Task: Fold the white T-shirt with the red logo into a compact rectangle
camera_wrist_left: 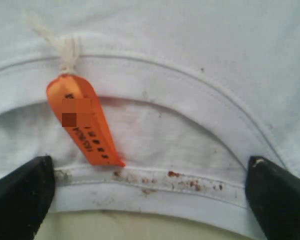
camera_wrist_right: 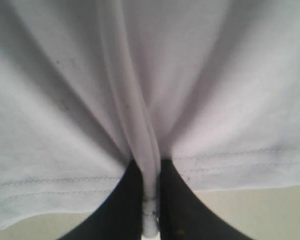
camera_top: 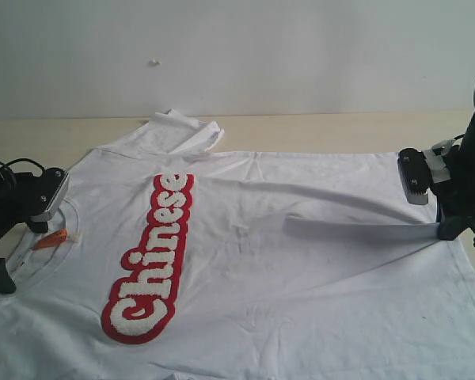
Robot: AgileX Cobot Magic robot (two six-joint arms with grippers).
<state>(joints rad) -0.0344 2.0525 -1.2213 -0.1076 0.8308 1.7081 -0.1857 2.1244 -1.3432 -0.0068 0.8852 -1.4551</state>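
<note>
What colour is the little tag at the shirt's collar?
The tag is orange; clearest in the left wrist view.

The shirt [camera_top: 301,261] is running off the exterior view's bottom edge, its near side lying out of frame. The tag [camera_wrist_left: 85,122] print is showing too blurred to read. The side edges are cutting off the left arm [camera_top: 8,198] and right arm [camera_top: 471,158]. The right jaws are covering the pinched fold of hem.
</note>
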